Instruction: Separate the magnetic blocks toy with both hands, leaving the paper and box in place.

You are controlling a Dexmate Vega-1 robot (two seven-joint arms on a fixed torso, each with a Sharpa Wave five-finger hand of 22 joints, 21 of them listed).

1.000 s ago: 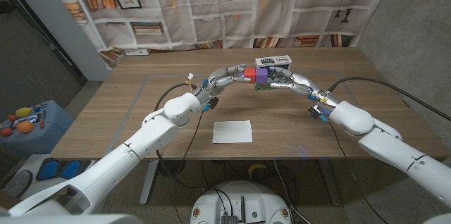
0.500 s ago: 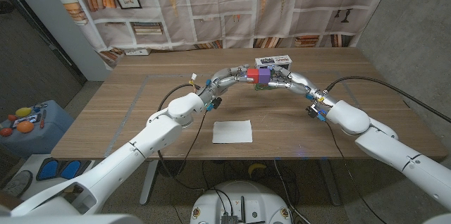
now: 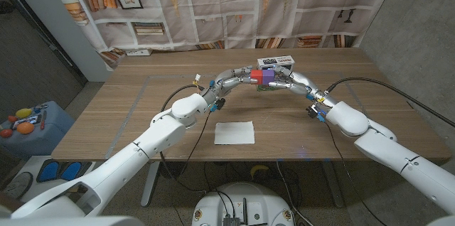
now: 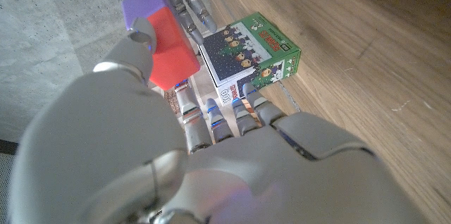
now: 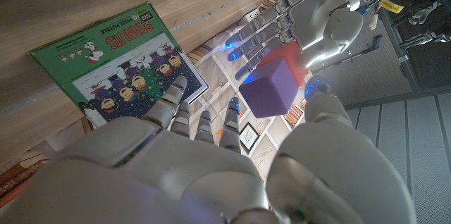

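Blocks — red block (image 3: 254,74) in left hand (image 3: 234,77), purple block (image 3: 265,74) between open right fingers (image 3: 283,79) — touching, held above green box (image 3: 266,88), counter's (image 3: 142,112) 12 o'clock; paper (image 3: 234,133) toward 6 o'clock.

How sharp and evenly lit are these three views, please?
Head view: even light, sharp, the red block and purple block small. Left wrist view: left hand blurred up close, green box crisp. Right wrist view: right hand soft, blue glints beside the fingers.
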